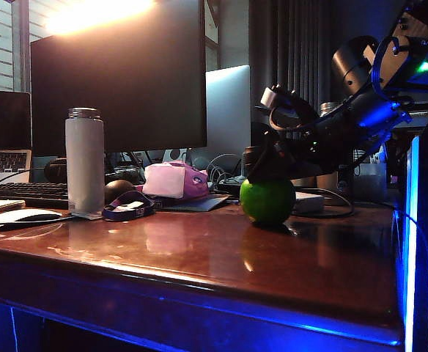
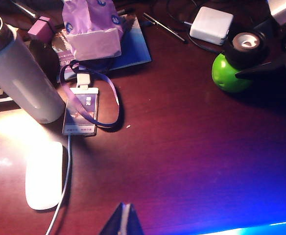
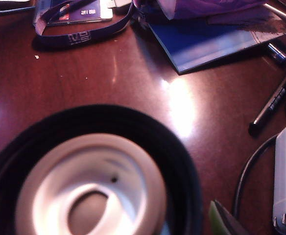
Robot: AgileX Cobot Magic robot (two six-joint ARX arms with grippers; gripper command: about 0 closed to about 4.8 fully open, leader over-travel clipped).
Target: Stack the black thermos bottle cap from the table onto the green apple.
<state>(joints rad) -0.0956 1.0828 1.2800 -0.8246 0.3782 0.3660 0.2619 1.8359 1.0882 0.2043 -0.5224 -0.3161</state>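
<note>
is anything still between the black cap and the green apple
Nothing visible: the black thermos bottle cap already sits on top of the green apple, open side up. The right gripper hangs just over it; the left gripper is far off above bare table.

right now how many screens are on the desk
3. A big dark monitor stands behind the bottle, a silver screen with its back turned sits beside it, and a laptop is at the far left edge. Clutter could hide more.
</note>
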